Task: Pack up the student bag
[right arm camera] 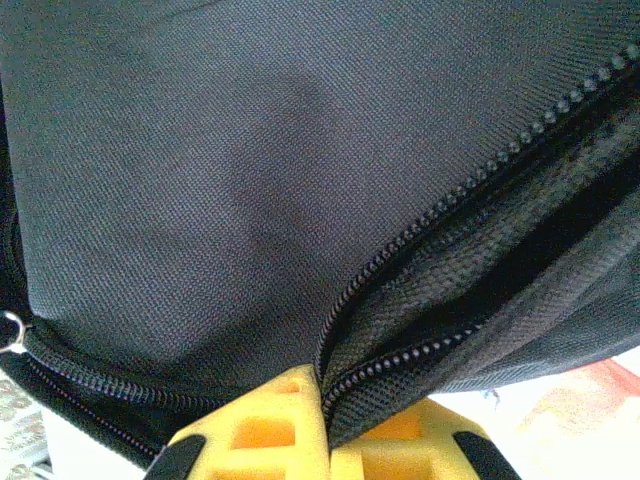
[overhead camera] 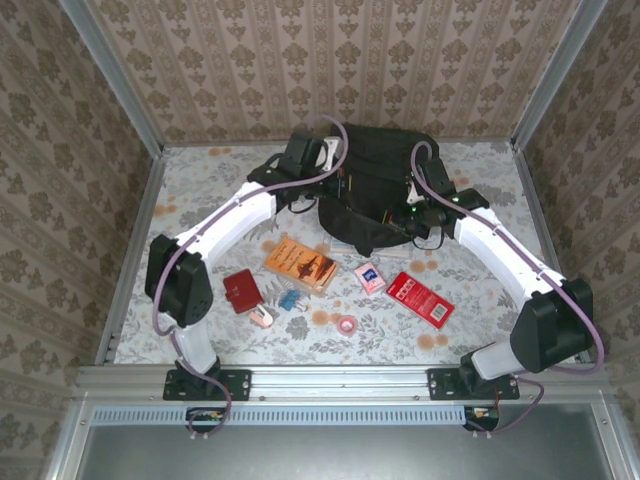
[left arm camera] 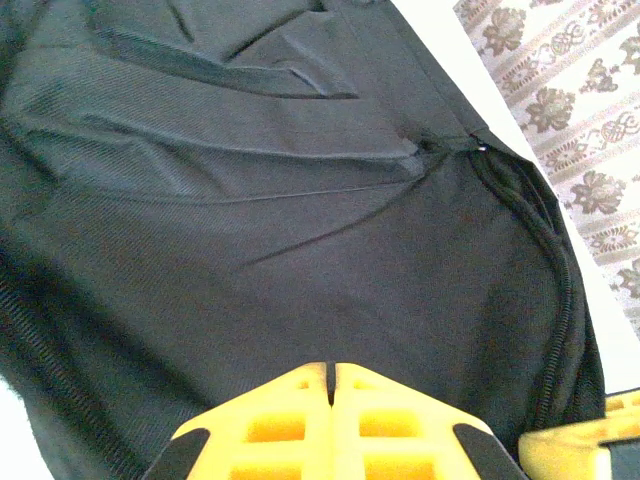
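The student bag (overhead camera: 375, 175) lies against the middle of the tabletop's far edge, with both arms reaching over it. The right pincer (right arm camera: 325, 410) is clenched on the lip of the bag's opening, and a line of zipper teeth (right arm camera: 450, 205) runs down between its 2 fingers. The left pincer (left arm camera: 330, 385) is clenched against the bag's black cloth. Whether any cloth is caught between its fingers, I cannot tell.

The main risk is the narrow hold on the right. It grips only a thin edge of slack fabric, so a firm pull could slide the lip out, or drag the whole soft bag across the tabletop without widening the mouth. If the left side has no real hold, nothing braces the bag against that pull. The limp opening could also sag closed once it is let go.

The orange book (overhead camera: 300, 264), pink box (overhead camera: 370, 277) and red pack (overhead camera: 420, 299) lie between the bag and the near edge. Each carries print, but it is too small to read. No brand mark shows on the bag.
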### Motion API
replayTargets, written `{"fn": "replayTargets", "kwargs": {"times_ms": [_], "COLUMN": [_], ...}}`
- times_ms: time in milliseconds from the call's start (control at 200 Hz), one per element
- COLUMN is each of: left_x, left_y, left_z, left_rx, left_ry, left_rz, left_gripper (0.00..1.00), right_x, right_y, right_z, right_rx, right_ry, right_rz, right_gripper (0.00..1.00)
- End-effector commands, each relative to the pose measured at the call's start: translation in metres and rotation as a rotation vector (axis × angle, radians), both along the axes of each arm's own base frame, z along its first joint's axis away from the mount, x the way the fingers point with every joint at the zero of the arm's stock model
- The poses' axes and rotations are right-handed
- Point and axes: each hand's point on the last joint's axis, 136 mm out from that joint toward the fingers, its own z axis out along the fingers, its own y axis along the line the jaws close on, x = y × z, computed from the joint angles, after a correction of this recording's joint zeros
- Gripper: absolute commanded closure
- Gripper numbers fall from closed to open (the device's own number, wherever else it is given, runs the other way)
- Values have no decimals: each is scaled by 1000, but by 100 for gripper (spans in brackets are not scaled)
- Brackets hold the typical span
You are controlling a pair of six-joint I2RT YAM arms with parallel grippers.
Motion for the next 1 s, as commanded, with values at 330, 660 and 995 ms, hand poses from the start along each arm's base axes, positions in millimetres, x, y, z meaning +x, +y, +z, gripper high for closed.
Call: {"fn": "replayTargets", "kwargs": {"times_ms": [330,660,995], "left_x": [-39,-47,-52], "left_y": [-61,-84,-87], "left_z": [-40,-34,-19], "left_rx": [8,-94,-174], "left_ry": [85,123,127], "left_rz": [-174,-174,-165], "left_gripper": [100,100,100], "right_x": [4,-24,-21], "right_y": [-86,-68,-52], "right_z": [-18,-2,-37], "right_rx": [-196,218,496], "right_ry": [87,114,148], "right_rz": [-216,-496,-751], "right_gripper": [85,18,21]}}
